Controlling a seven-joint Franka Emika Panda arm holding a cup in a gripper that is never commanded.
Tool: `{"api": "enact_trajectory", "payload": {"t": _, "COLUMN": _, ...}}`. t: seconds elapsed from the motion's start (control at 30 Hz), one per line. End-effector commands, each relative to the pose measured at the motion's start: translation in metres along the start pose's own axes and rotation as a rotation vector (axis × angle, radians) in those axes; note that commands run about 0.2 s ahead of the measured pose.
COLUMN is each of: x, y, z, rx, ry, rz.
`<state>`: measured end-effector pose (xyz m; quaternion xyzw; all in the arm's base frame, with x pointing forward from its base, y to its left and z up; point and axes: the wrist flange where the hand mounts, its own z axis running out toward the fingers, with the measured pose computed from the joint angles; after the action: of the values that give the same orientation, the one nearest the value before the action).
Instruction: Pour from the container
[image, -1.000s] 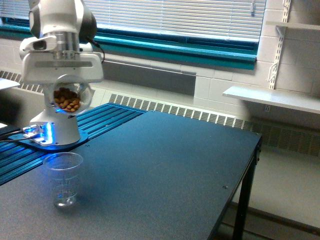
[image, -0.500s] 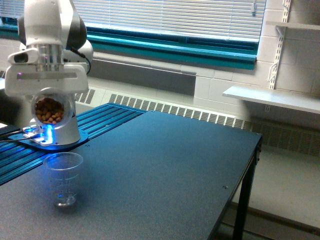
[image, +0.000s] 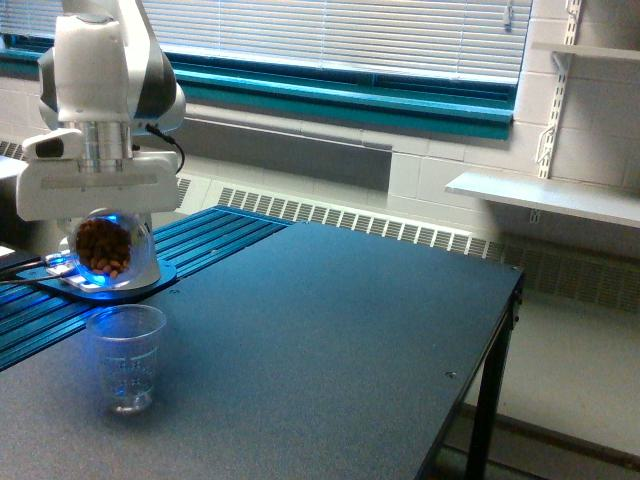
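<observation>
Containers number two: one clear round jar (image: 106, 248) of brown nuts, apparently gripped by the hand (image: 100, 215), and one ribbed cup (image: 126, 358) on the worktop (image: 330, 350).

lab, robot arm (image: 100, 90), bare work table (image: 330, 330)

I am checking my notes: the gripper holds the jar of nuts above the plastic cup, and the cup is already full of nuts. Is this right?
Not quite. In the exterior view the gripper does hold the jar of nuts above the plastic cup, but the cup is empty: no nuts show through its clear wall.
</observation>
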<state>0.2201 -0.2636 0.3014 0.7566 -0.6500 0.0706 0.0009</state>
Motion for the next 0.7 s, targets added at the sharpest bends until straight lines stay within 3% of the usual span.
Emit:
{"api": "enact_trajectory", "payload": {"t": 0.03, "x": -0.011, "y": -0.004, "z": 0.010, "rx": -0.013, "ry": -0.021, "rz": -0.020}}
{"api": "enact_trajectory", "payload": {"t": 0.7, "x": -0.007, "y": -0.003, "z": 0.021, "rx": -0.083, "ry": -0.051, "rz": -0.031}}
